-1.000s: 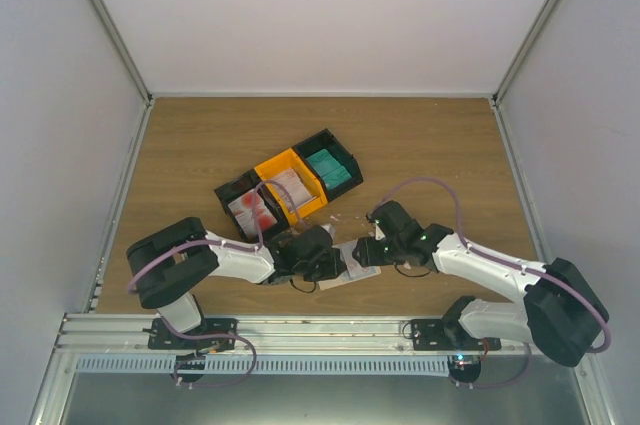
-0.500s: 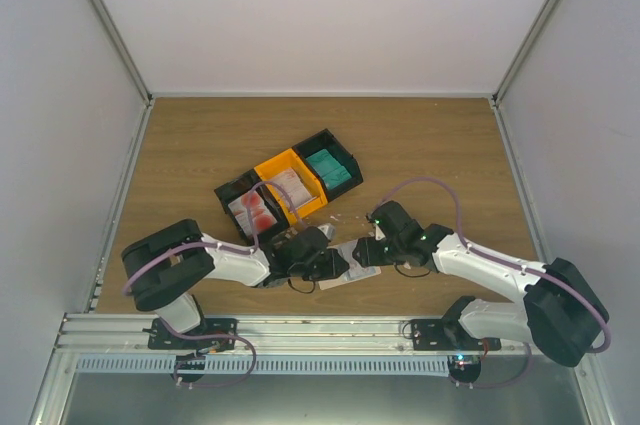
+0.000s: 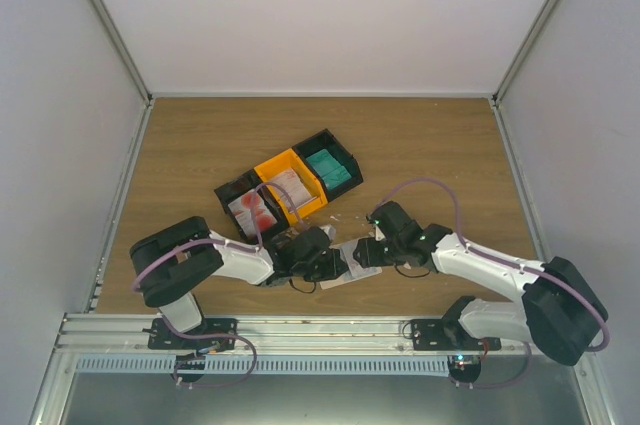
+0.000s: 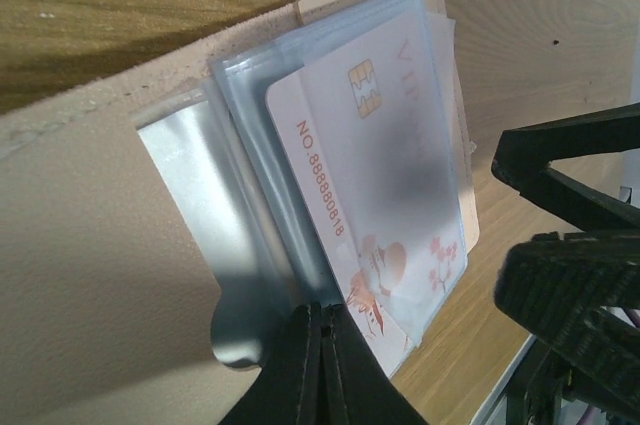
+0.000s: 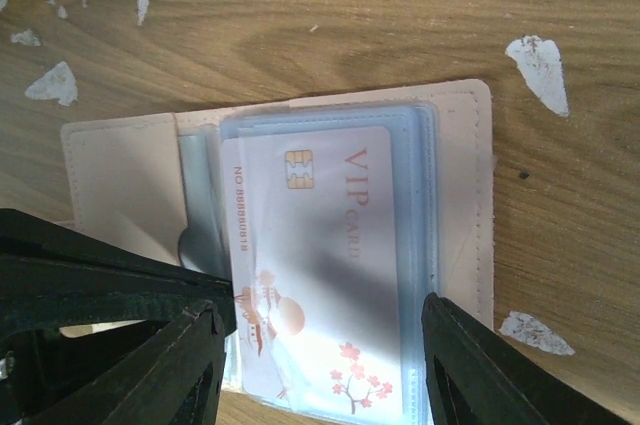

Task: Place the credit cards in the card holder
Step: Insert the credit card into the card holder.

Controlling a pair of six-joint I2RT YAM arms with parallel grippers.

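The beige card holder (image 3: 345, 275) lies open on the table between both grippers. It also shows in the left wrist view (image 4: 100, 245) and the right wrist view (image 5: 120, 175). A white credit card with red blossoms (image 5: 320, 265) sits in its clear blue-grey pocket, also seen in the left wrist view (image 4: 380, 165). My left gripper (image 4: 325, 320) is shut, its tips against the card's long edge near a corner. My right gripper (image 5: 315, 345) is open and straddles the holder's pocket side. More credit cards lie in the trays: red-blotched (image 3: 252, 210), pinkish (image 3: 290, 188) and teal (image 3: 330, 167).
The joined black and orange trays (image 3: 270, 167) stand just behind the grippers. Small white scraps (image 5: 540, 60) are scattered on the wood around the holder. White walls enclose the table on three sides.
The left arm's elbow swayed slightly left and back. Both grippers stay at the card holder, and the holder has not visibly moved.
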